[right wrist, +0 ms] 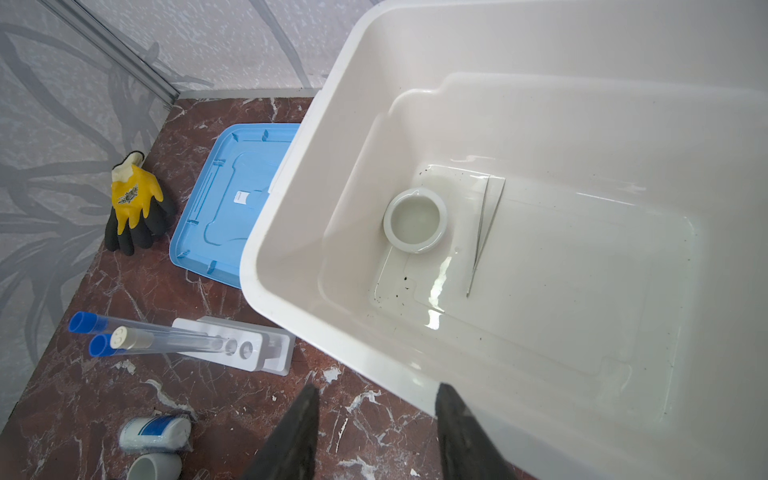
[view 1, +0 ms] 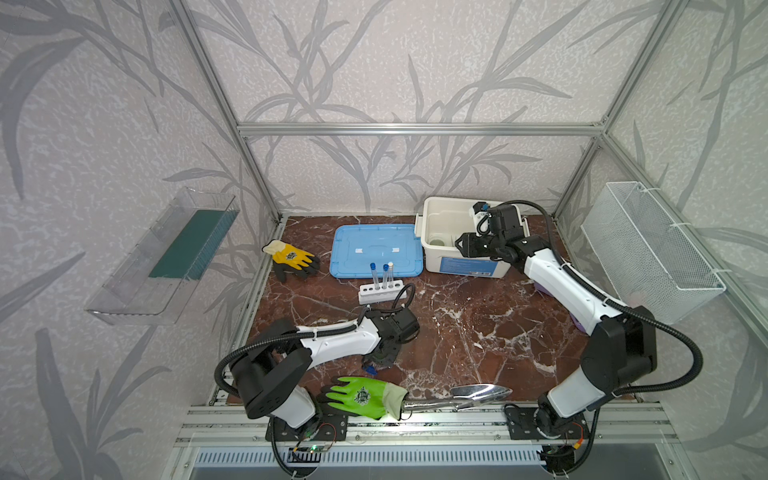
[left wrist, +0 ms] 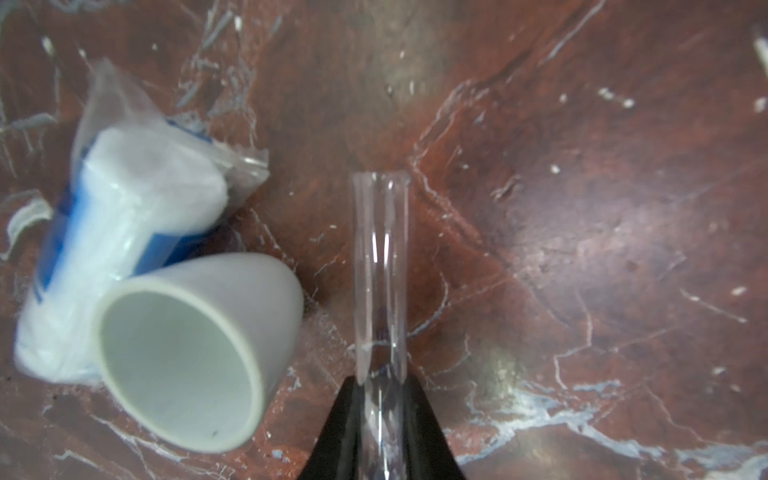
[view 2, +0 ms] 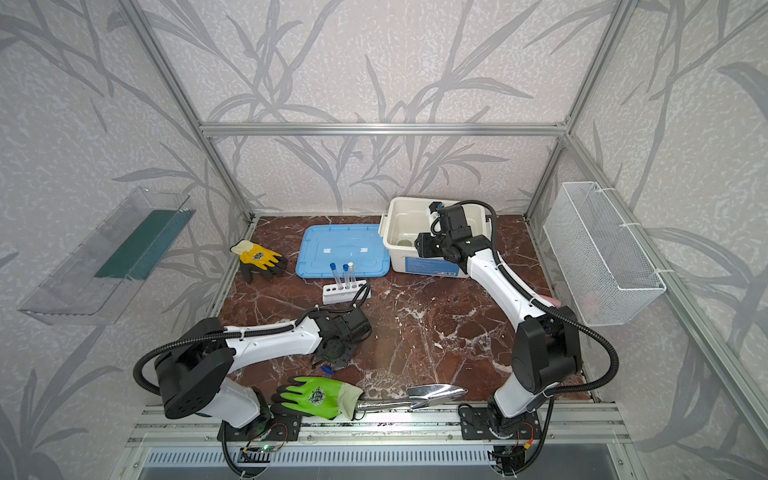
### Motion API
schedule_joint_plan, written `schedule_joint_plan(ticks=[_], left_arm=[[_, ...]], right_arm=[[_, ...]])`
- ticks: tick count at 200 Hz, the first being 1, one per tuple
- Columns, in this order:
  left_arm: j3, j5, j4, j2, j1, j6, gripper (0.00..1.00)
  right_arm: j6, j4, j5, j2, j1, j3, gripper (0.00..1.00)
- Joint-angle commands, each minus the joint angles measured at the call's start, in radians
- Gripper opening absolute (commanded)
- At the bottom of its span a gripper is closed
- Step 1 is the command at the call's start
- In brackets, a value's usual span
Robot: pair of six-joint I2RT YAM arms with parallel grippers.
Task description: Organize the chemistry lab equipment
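A clear tube (left wrist: 380, 266), low on the near-left worktop (left wrist: 582, 208) beside an upright cup (left wrist: 232, 291), is pinched in the left gripper (left wrist: 380, 380). The right gripper (right wrist: 378, 388) is held parted and empty over the bin (right wrist: 540, 50). Next, lifting the tube upright to the rack (view 1: 374, 293) seems called for.

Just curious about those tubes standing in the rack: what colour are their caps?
Two blue caps, one white cap; clearest in the right wrist view.
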Motion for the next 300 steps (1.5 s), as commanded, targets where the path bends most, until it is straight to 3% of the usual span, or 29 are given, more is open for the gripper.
schedule_joint_plan(ticks=[1,58,99,135,162,192,300], left_arm=[[0.051,-0.002,0.047,-0.011,0.004,0.024,0.19],[0.119,0.08,0.159,-0.138,0.051,0.132,0.19],[0.064,0.176,0.397,-0.283,0.116,0.214,0.2],[0.095,0.219,0.458,-0.306,0.17,0.265,0.2],[0.121,0.269,0.526,-0.292,0.18,0.288,0.2],[0.155,0.32,0.562,-0.274,0.182,0.306,0.2],[0.154,0.412,0.595,-0.304,0.181,0.272,0.21]], right_arm=[[0.014,-0.011,-0.009,-0.031,-0.008,-0.028,0.47],[0.048,0.004,-0.162,-0.112,-0.072,-0.097,0.47],[0.012,-0.014,-0.401,-0.179,-0.083,-0.118,0.48],[-0.003,0.022,-0.545,-0.255,-0.058,-0.167,0.5],[-0.026,0.035,-0.567,-0.271,0.015,-0.174,0.53],[0.031,0.12,-0.591,-0.264,0.065,-0.182,0.53],[0.038,0.149,-0.538,-0.189,0.169,-0.141,0.48]])
